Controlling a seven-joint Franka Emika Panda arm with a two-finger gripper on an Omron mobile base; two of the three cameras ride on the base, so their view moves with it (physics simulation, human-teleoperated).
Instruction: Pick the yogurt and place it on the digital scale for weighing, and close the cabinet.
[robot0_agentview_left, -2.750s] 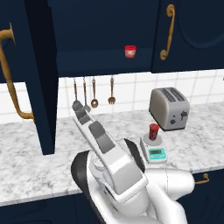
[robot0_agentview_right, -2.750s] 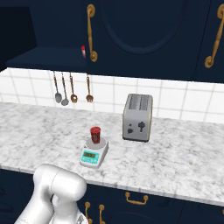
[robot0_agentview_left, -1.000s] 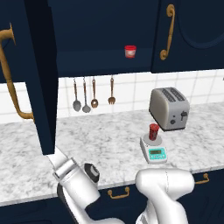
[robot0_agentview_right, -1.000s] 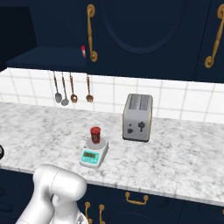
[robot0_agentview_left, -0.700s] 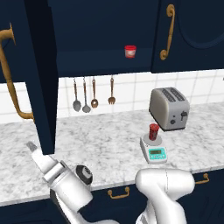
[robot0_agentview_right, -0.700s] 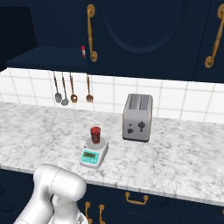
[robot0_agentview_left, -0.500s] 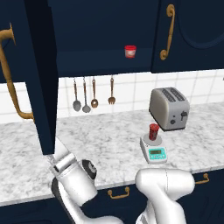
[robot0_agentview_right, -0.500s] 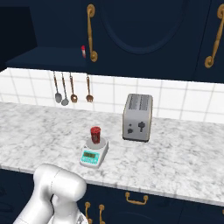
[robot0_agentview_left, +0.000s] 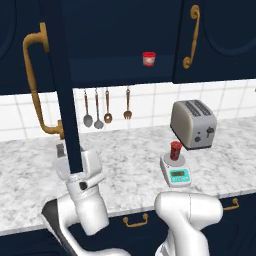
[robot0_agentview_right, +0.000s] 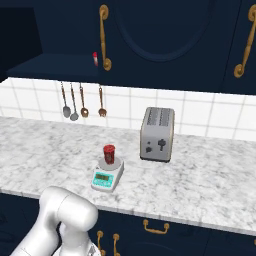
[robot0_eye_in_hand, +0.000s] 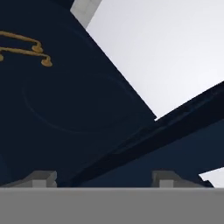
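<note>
With the yogurt (robot0_agentview_left: 175, 150) already on the digital scale (robot0_agentview_left: 175, 171), I've swung up to the open cabinet (robot0_agentview_left: 64, 90) door's lower edge, fingers (robot0_agentview_left: 60, 150) wide open, ready to push it shut.

In the left base view, the open door (robot0_agentview_left: 62, 90) of the cabinet (robot0_agentview_left: 115, 40) crosses the claw (robot0_agentview_left: 75, 162), so you cannot judge how the jaws stand. The door's top runs off the upper edge of the frame. In the hand view, just the tops of two fingertips (robot0_eye_in_hand: 41, 178) show at the bottom; you cannot tell whether they touch the dark panel ahead of them. The digital scale (robot0_agentview_right: 107, 176) has a display too small to read in either base view. The small red-lidded cup (robot0_agentview_right: 95, 58) on the cabinet shelf is half hidden behind a door edge in the right base view. The tabletop (robot0_agentview_right: 210, 185) is cut off at both sides of each base view.
</note>
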